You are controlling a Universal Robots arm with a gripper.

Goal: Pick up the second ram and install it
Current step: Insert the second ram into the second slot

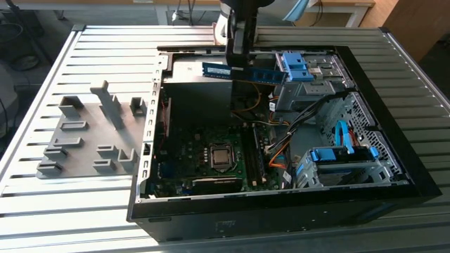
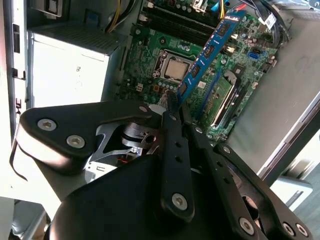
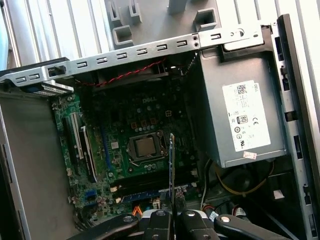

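My gripper (image 2: 175, 102) pinches the ram (image 2: 210, 50) near its middle, hanging it edge-down high over the motherboard (image 3: 120, 115) in the open case (image 1: 281, 205); I judge that keeps it clear of cables (image 1: 280, 142).

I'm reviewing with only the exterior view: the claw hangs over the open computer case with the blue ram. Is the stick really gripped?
Observer: Yes. In the second wrist view the claw has its two fingers closed on the ram, one on each face.
Reviewer: How does it sit relative to the board?
Observer: In the first wrist view it is edge-on, a thin line beside the CPU socket, lying across the memory slots, not along them.
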